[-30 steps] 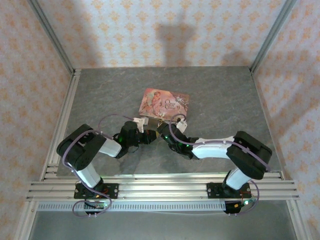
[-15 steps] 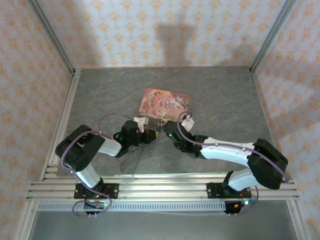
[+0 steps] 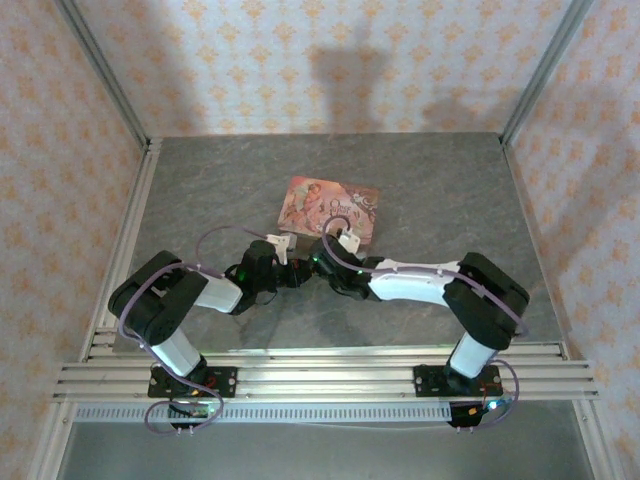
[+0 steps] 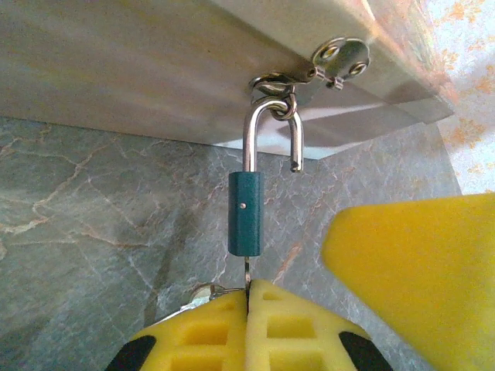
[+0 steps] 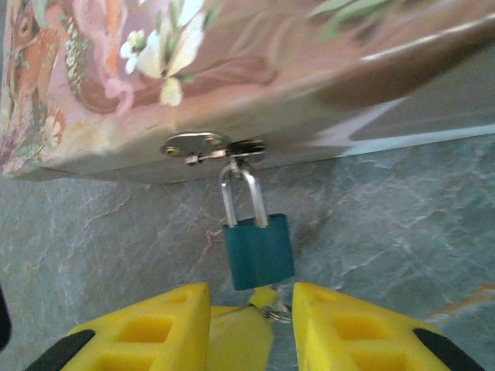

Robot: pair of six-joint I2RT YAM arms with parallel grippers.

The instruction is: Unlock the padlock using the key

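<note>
Left wrist view: the padlock (image 4: 245,224) hangs just below the near wall of the pink tin (image 4: 155,69), its teal body edge-on. Its shackle (image 4: 271,127) is looped through the ring of the hasp (image 4: 340,56) fixed to that wall. One leg of the shackle runs down into the body, while the other ends in the air, clear of it. The left gripper (image 4: 249,292) is pinched fully together on the key (image 4: 247,270), whose blade goes straight up into the padlock's underside. A key ring (image 4: 205,291) sits beside the fingertips, and the grey marbled table (image 4: 93,209) lies under the tin.

Right wrist view: the padlock is seen face-on, hanging from the tin's hasp. The right gripper (image 5: 250,292) stands partly open with nothing in it — its two yellow fingers sit just short of the padlock's lower corners, one on each side.

Top view: both grippers nearly meet at the tin's near edge.
</note>
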